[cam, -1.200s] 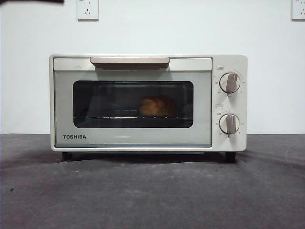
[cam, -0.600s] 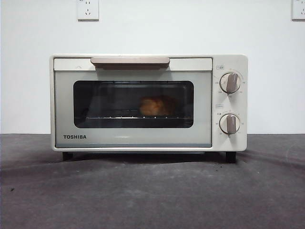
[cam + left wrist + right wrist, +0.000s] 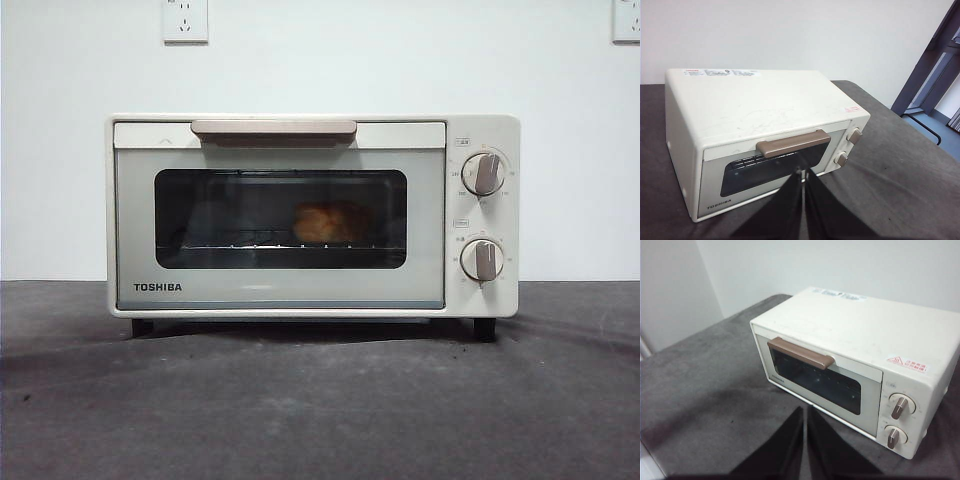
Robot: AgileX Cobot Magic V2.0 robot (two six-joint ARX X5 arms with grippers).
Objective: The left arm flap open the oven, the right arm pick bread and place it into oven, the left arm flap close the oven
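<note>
Nothing on the desk has moved since a second ago; only a black arm tip has left the top-left corner of the front view. Cream-white boxy TOSHIBA toaster oven (image 3: 312, 215) stands on its black feet, centred side to side on the dark grey cloth-covered desk (image 3: 320, 400), toward the far edge by the white wall (image 3: 400, 60). Door is shut, flush with the body, beige bar handle (image 3: 273, 129) along its top edge. Small lumpy golden-brown bun (image 3: 325, 222) sits inside on the wire rack (image 3: 250, 245), visible through the dark glass window (image 3: 200, 215), slightly right of window centre. Bun is hidden in both wrist views, glass too dark there. Two beige knobs (image 3: 484, 173) stacked on the right panel, both pointers roughly upright.

Left gripper (image 3: 803, 172) hangs above and in front of the oven, apart from it, jaws pressed together with only a thin slit between them, pinching nothing. Right gripper (image 3: 805, 410) hangs over bare cloth in front of the oven, well apart, jaws likewise pressed together and empty.

Two white wall sockets (image 3: 185, 20) above the oven, one near each top corner of the front view. Left wrist view shows a dark door frame (image 3: 935, 65) off to the side of the desk.
</note>
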